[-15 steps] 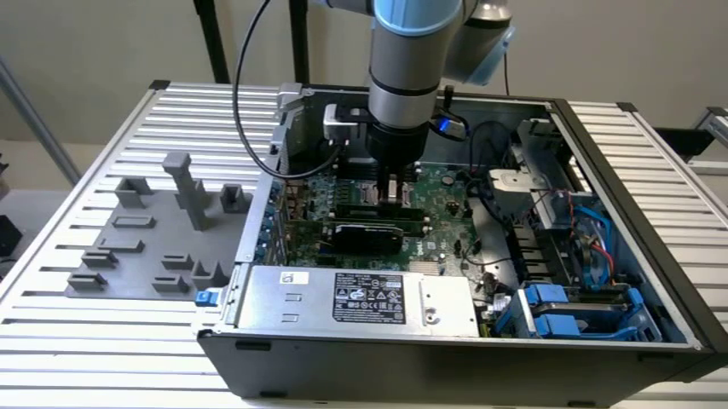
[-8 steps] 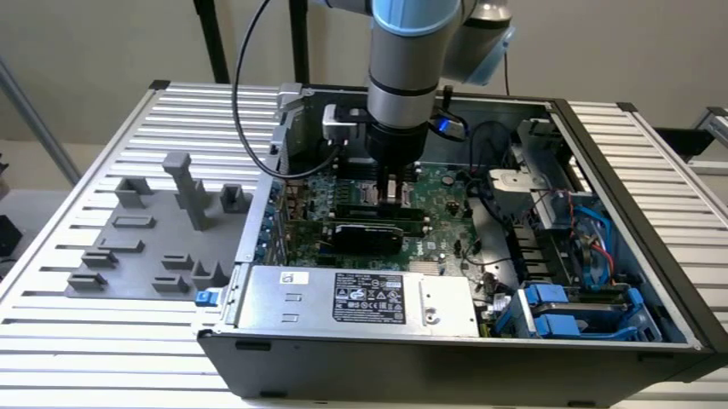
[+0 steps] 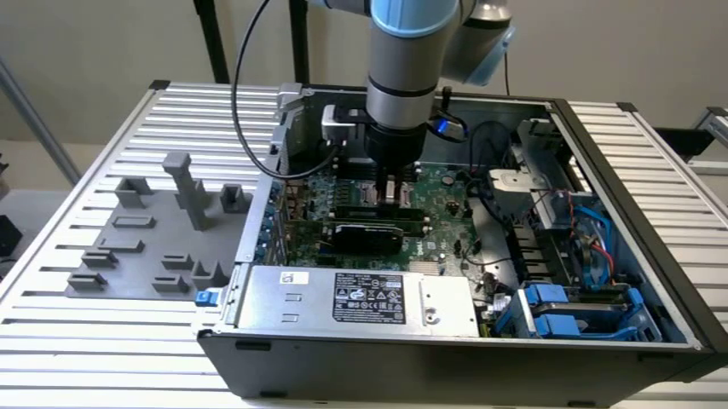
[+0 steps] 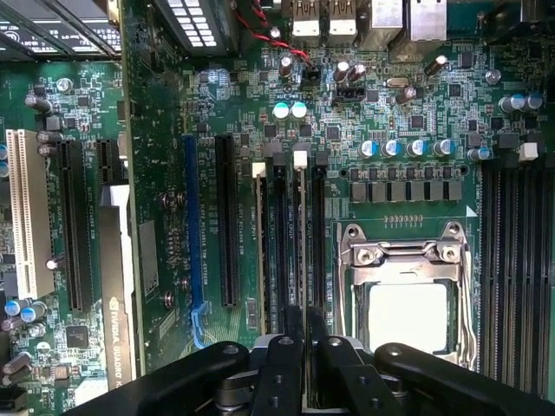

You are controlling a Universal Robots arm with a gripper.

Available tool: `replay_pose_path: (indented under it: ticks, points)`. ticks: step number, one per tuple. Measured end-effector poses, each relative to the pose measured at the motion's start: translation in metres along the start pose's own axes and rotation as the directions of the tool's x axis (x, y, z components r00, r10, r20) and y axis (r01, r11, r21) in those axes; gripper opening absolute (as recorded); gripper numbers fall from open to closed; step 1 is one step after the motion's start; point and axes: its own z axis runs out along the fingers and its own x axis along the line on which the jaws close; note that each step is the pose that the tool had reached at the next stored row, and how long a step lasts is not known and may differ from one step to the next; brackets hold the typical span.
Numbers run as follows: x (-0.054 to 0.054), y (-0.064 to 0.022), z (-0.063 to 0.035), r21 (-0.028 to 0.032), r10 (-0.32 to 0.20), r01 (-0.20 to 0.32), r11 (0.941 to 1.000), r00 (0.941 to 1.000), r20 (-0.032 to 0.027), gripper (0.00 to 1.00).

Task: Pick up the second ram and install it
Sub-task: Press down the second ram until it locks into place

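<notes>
Fingers (image 4: pixel 304 347) of mine are pressed nearly together, pinching the top edge of the thin green memory stick (image 4: pixel 303 234), held upright and edge-on over its long black slot beside the silver CPU socket (image 4: pixel 408 295).

plain beige wall (image 3: pixel 102 38) behind, evenly lit, without harsh shadows. ribbed aluminium bench (image 3: pixel 68 341) of long parallel slats, spread across the whole foreground and out to both sides. black upright posts (image 3: pixel 211 38) standing at the back edge, towards the exterior view's left of centre. slanted grey metal bar (image 3: pixel 34 119) at the far exterior view's left. dark object (image 3: pixel 7 234) at the exterior view's left edge, too cropped to tell. dark block (image 3: pixel 680 136) and pale framing (image 3: pixel 714 123) at the exterior view's right edge, beyond the bench.
</notes>
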Motion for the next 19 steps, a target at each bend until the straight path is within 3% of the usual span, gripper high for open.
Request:
replay_pose_path:
  ticks: [2,3,8,13,14,19]
  points:
    - [0.0,0.0001,0.0001,-0.0003,0.0,0.0,1.0,1.0,-0.0001,0.0]
    - [0.0,0.0002,0.0001,-0.0003,0.001,-0.001,1.0,1.0,-0.0001,1.0]
    - [0.0,0.0,-0.0014,0.0002,0.0,0.0,1.0,1.0,0.0004,1.0]
    - [0.0,0.0,-0.0181,0.0,0.0,0.0,1.0,1.0,0.0,1.0]
    - [0.0,0.0,-0.0202,0.0,0.0,0.0,1.0,1.0,0.0,0.0]
    - [0.0,0.0,-0.0212,0.0002,0.0,0.0,1.0,1.0,0.0003,0.0]
